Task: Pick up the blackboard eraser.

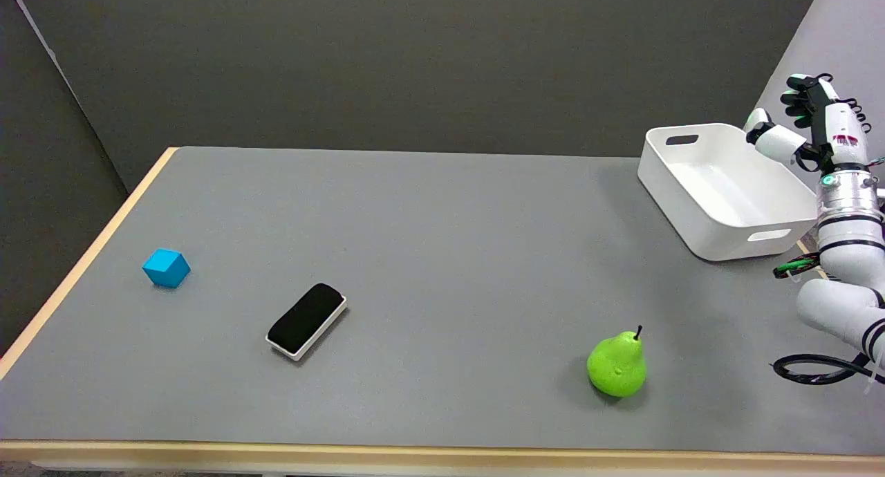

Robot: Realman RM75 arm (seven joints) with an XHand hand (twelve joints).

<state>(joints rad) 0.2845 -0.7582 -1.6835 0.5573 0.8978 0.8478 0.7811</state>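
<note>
One eraser [306, 321], one cube [166, 267], one pear [617, 366], one bin [726, 218].

Even overhead light; soft faint shadows; sharp focus

Grey table [442, 207]: blue cube [166, 267], blackboard eraser [306, 321], green pear [617, 366], white bin [726, 190].

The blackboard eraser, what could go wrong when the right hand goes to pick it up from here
1. The right hand is up by the white bin, far from the blackboard eraser; the long sweep across could clip the bin's rim or the green pear.
2. The eraser lies flat and low on the table, felt side up, so the fingers may scrape the surface or push it away rather than get under it.
</note>
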